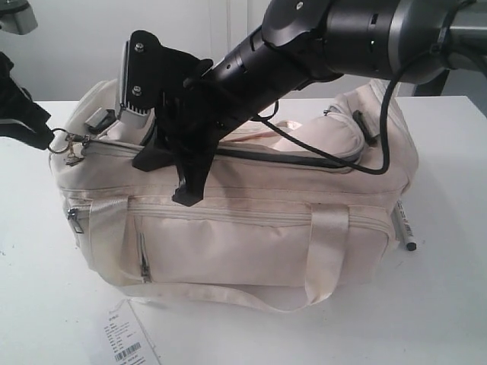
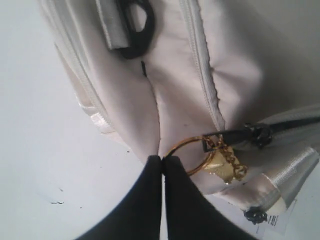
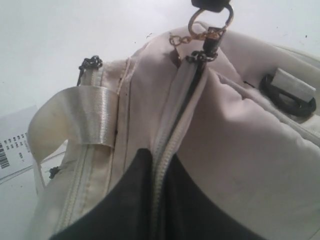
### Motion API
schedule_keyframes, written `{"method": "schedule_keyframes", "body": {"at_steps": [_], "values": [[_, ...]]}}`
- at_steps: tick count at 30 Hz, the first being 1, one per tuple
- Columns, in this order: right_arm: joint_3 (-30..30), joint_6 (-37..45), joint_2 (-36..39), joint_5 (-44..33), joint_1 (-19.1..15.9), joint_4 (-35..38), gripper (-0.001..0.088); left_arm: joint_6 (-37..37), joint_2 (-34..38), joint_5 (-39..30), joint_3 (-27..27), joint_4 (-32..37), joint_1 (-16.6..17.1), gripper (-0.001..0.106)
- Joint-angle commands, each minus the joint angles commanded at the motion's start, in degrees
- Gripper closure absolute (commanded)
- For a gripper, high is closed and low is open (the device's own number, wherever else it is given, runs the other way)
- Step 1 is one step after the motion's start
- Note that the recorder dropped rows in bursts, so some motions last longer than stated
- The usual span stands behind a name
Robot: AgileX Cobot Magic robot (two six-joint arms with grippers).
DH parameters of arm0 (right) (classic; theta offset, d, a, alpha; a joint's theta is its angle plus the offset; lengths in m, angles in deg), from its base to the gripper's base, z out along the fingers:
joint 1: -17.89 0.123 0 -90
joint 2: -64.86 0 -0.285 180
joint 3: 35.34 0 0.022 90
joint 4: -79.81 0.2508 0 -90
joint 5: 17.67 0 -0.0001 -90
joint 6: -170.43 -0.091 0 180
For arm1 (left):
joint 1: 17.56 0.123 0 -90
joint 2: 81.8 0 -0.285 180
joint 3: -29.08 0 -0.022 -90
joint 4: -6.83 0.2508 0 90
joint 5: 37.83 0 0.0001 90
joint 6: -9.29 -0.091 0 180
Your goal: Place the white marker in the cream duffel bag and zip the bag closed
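The cream duffel bag stands in the middle of the white table, its top zip gaping dark along the right half. On the table against the bag's right end lies the white marker, clear of both grippers. At the bag's left end my left gripper is shut on the gold ring of the zip pull; in the exterior view it is at the far left. My right gripper reaches across over the bag's top left and is shut on the zip edge of the flap.
A white barcoded paper tag lies on the table in front of the bag's left corner. Grey buckles sit on the bag's top. The right arm's black cable hangs over the bag's right part. Bare table shows to the right.
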Motion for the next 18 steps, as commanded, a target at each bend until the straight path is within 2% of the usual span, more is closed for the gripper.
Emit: {"method": "schedule_keyframes", "body": {"at_steps": [3, 6, 8, 13, 18], "values": [[0.0, 0.0, 0.0, 0.1, -0.1, 0.1, 0.0868, -0.8, 0.0, -1.3, -0.2, -3.9, 0.0, 0.105], [0.0, -0.1, -0.1, 0.0, -0.1, 0.1, 0.0868, -6.5, 0.0, -2.2, -0.3, -7.5, 0.0, 0.105], [0.0, -0.1, -0.3, -0.2, -0.3, -0.3, 0.0868, -7.2, 0.0, -2.5, -0.3, -6.4, 0.0, 0.105], [0.0, 0.2, -1.4, -0.9, -0.4, -0.2, 0.0868, -3.7, 0.1, 1.0, -0.3, -4.2, 0.0, 0.105], [0.0, 1.5, -1.5, -3.5, -0.4, -0.4, 0.0868, -3.7, 0.3, 7.6, -3.9, -4.2, 0.0, 0.105]]}}
